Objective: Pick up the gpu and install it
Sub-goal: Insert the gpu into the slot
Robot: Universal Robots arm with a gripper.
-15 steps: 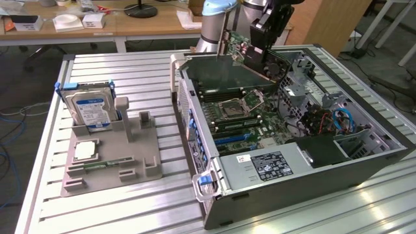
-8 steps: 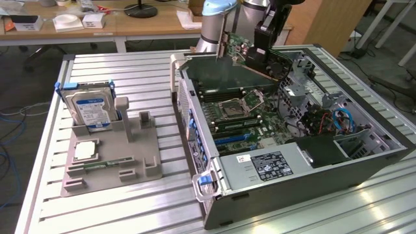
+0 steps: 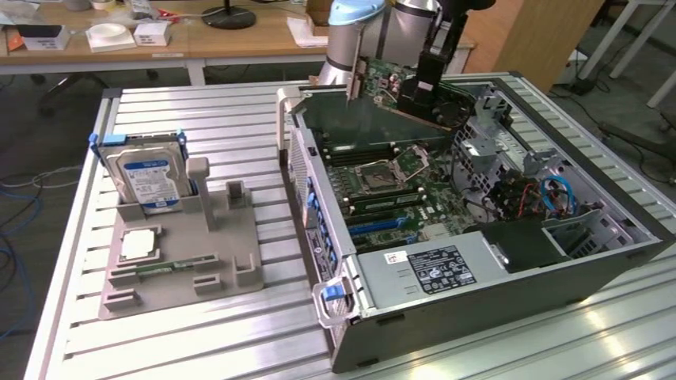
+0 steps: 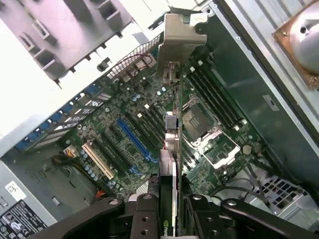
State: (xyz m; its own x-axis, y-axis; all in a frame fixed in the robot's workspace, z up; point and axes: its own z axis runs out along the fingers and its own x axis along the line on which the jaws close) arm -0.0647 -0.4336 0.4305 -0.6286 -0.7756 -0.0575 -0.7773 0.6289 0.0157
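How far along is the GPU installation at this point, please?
Done: the gpu is picked up, clamped in the end effector. In hand: it hangs edge-on above the motherboard inside the open case. Left: the card is not seated in any slot, and the blue slot stands empty.

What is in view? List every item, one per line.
gpu: one, dark with pale bracket, held above the open case
computer case: one, grey, open, on the table at the exterior view's right
motherboard: one, green, inside the case
hard drive: one, silver with blue-white label, upright in the holder
holder: one, grey, on the table at the exterior view's left
table: one, silver slatted, under everything
gripper: one, black, shut on the gpu
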